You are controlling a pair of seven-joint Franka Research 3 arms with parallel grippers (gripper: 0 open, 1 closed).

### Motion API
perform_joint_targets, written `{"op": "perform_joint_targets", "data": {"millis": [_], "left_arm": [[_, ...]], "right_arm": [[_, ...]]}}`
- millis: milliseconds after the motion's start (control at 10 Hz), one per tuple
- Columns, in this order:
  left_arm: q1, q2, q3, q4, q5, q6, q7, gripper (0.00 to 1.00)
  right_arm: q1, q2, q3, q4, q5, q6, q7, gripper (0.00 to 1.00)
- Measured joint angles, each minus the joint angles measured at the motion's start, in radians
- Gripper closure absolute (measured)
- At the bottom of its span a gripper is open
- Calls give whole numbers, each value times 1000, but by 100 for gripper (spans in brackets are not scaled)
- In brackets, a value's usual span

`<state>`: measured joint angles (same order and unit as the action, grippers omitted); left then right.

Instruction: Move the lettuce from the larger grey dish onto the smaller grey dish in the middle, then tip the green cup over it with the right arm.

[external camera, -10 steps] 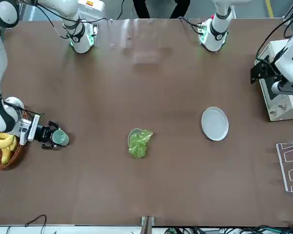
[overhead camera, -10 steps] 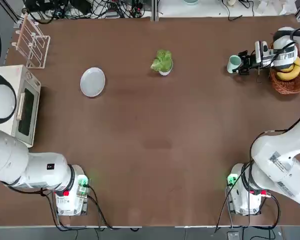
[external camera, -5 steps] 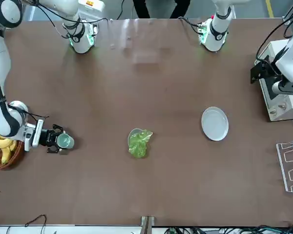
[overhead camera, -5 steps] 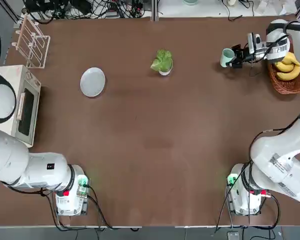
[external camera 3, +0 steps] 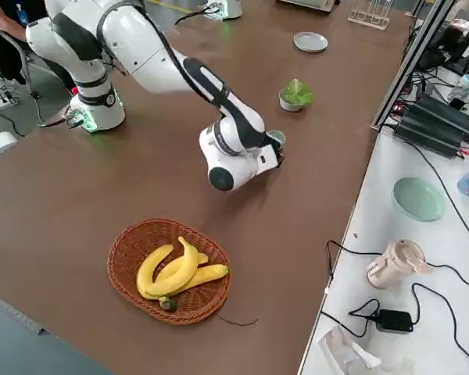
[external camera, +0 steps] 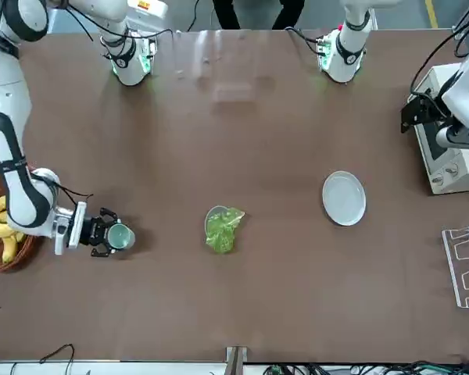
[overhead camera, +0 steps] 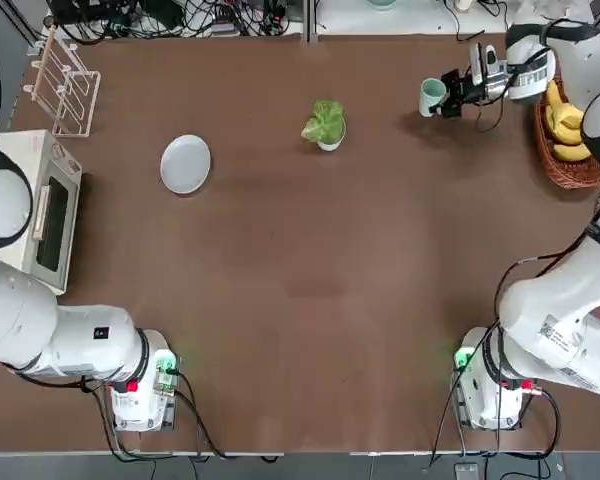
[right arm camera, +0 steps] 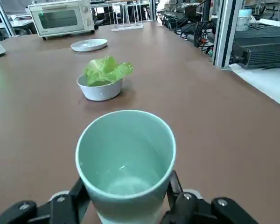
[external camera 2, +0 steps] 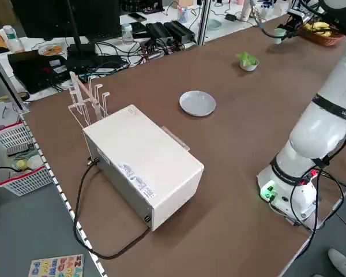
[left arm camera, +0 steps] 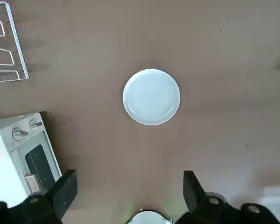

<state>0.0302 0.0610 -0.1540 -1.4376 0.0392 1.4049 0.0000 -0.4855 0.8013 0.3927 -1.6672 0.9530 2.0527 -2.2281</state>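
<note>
Two tools: the right tool [overhead camera: 450, 97] grips the cup [overhead camera: 432, 96] sideways beyond the lettuce [overhead camera: 326, 121] in its bowl [overhead camera: 329, 144]; the left tool [left arm camera: 130, 196] hangs wide above the plate [overhead camera: 186, 163].

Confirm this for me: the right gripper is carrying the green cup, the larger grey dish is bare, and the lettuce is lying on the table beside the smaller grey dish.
One thing is wrong: the lettuce sits in the smaller grey dish, not on the table beside it, as the right wrist view shows. The rest holds: the right gripper carries the green cup, and the larger grey dish is bare.
</note>
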Motion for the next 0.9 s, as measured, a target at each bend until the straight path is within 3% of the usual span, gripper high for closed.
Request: {"op": "perform_joint_targets", "data": {"millis": [600,900], "left_arm": [[0,-4,0,9,0,0,0,0],[0,-4,-1,13,0,0,0,0]], "right_arm": [[204,-54,-3,2,70,154,107,31],[313,-82,-47,2,90,194,183,31]]}}
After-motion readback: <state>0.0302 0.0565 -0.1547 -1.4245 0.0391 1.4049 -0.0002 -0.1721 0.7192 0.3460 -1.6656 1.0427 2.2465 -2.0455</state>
